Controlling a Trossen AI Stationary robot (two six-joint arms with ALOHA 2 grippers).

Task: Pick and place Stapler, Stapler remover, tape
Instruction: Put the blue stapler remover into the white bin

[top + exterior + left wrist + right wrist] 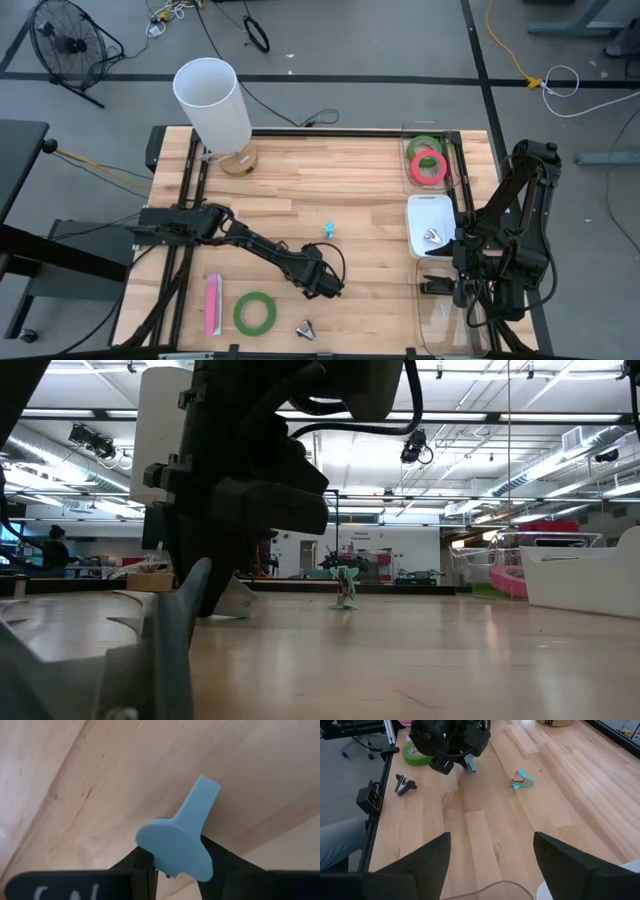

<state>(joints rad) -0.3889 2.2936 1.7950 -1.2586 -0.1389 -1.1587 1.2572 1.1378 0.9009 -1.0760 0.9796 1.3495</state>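
Note:
My left gripper (325,285) is low over the near middle of the table, shut on a light-blue stapler remover (177,840); the remover also shows under that gripper in the right wrist view (470,766). A teal stapler remover (328,230) lies on the table beyond it. A green tape roll (255,312), a pink stapler (212,305) and a dark stapler remover (305,328) lie near the front edge. A green and a red-pink tape roll (428,160) lie in a clear bin at far right. My right gripper (492,865) is open and empty at the table's right side. My left gripper pinches the light-blue remover's broad rounded part (170,851) between its two fingers, which come from above, slanting down. The narrow tab (202,795) sticks out past the fingertips toward the table. Whether the remover touches the wood, I cannot tell.
A tall white cylinder on a wooden base (212,100) stands at far left. A white bin (432,225) holding a metal remover sits at the right, with a clear bin (450,315) nearer the front. Bare wood lies between the teal remover and the bins.

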